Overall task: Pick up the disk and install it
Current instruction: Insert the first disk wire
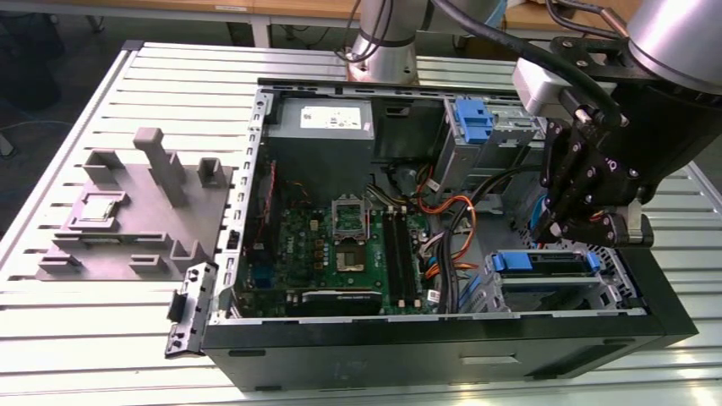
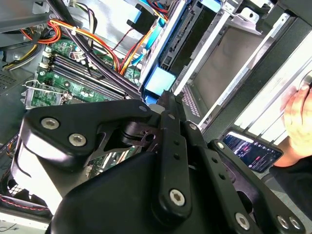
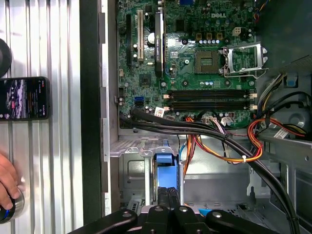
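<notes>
Open black computer case (image 1: 451,342) lies on the slatted metal table (image 1: 101,355). Inside are a green motherboard (image 1: 338,254), a grey power supply (image 1: 324,127) and a black and orange cable bundle (image 3: 204,132). A grey plastic fixture (image 1: 124,224) sits on the table, at the exterior view's left of the case. A phone (image 3: 24,98) lies flat beside the case, screen lit.

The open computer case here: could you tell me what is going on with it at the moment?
A robot arm is working inside the computer case, which lies open on a slatted table. Its gripper hangs over the drive bay with its jaws shut, the tips close to the blue-railed disk that sits in that bay. Beside the case, a person's hand rests near a phone.
</notes>
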{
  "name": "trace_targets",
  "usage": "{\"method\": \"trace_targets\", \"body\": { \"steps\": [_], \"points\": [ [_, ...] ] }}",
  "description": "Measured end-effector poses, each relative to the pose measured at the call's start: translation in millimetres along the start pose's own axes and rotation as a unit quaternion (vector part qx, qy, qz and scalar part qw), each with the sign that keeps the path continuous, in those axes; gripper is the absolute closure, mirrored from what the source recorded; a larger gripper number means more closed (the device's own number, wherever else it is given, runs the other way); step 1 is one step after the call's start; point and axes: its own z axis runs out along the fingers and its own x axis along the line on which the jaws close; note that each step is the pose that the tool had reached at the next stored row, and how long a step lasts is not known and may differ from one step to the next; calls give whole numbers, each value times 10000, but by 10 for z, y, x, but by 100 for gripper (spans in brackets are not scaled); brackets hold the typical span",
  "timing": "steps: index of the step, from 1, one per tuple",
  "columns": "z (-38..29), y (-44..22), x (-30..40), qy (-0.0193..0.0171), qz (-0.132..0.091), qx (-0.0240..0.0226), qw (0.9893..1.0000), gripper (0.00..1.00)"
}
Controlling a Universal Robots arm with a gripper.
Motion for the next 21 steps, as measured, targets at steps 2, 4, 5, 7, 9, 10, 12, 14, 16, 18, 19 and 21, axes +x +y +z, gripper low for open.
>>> {"method": "trace_targets", "body": {
  "steps": [2, 4, 5, 7, 9, 10, 12, 14, 16, 18, 19, 21],
  "points": [
    [16, 0, 0, 0, 0, 0, 10000, 90],
    [18, 0, 0, 0, 0, 0, 10000, 90],
    [20, 0, 0, 0, 0, 0, 10000, 90],
    [20, 0, 0, 0, 0, 0, 10000, 90],
    [22, 0, 0, 0, 0, 0, 10000, 90],
    [29, 0, 0, 0, 0, 0, 10000, 90],
    [38, 0, -1, 0, 0, 0, 10000, 90],
    [45, 0, -1, 0, 0, 0, 10000, 90],
    [45, 0, -1, 0, 0, 0, 10000, 90],
    [46, 0, -1, 0, 0, 0, 10000, 90],
    [46, 0, -1, 0, 0, 0, 10000, 90],
    [50, 0, -1, 0, 0, 0, 10000, 90]
  ]
}}
